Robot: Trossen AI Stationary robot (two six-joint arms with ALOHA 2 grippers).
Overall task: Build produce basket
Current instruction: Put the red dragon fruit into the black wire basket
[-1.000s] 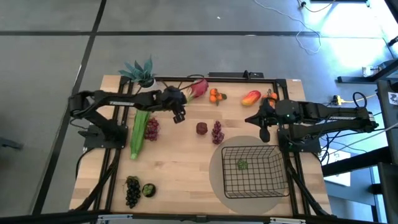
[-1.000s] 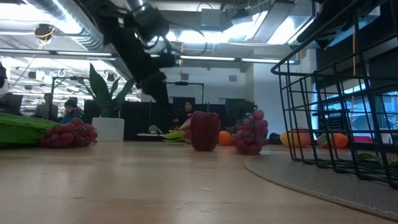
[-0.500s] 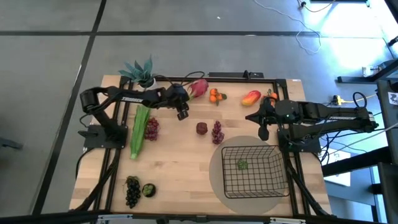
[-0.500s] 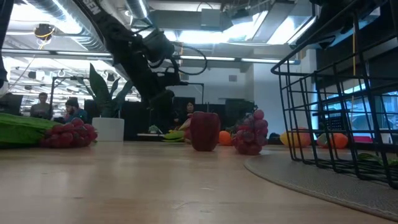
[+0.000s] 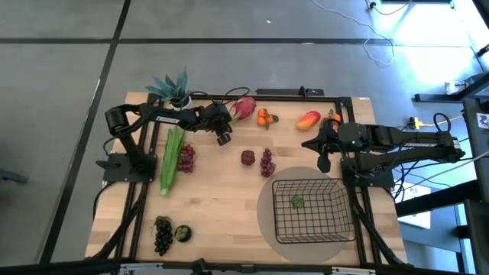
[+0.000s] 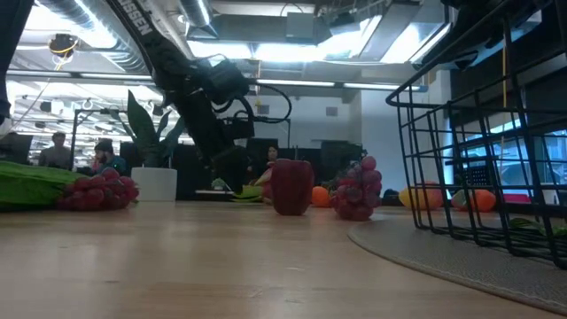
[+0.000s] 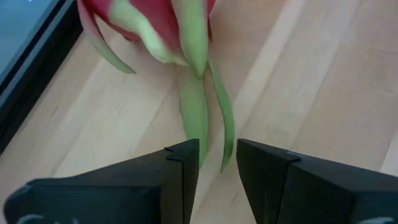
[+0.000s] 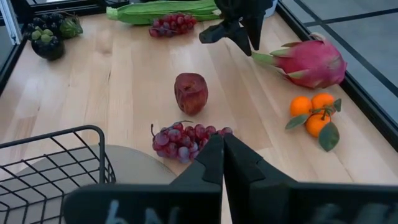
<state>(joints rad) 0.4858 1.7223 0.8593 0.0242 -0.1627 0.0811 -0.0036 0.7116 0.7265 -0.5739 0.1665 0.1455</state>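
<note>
Pale wood desk (image 5: 221, 206) w/ black rail frame, grey floor around it. Basket (image 5: 309, 206) sits lower right of high view on a round grey mat (image 5: 267, 200), w/ only a small green item inside; most of the produce is out on the desk.

Left gripper (image 5: 222, 139) is upper-centre in high view, just beside the dragon fruit (image 5: 243, 108), which lies up and to the right of it near the back rail. In left wrist view the jaws are slightly apart, nothing between them, and the fruit's green leaf tips (image 7: 194, 109) run straight toward the gap. Fruit's long axis looks roughly in line w/ the approach, pink body at the far end. So my read: next move is a short push fwd along that axis, then close.

Right gripper (image 5: 324, 163) waits at right-centre just above the basket, jaws together, empty. Left arm is clearly nearer the dragon fruit.

Tangerines (image 5: 264, 118) lie just right of the fruit, not touching.
</note>
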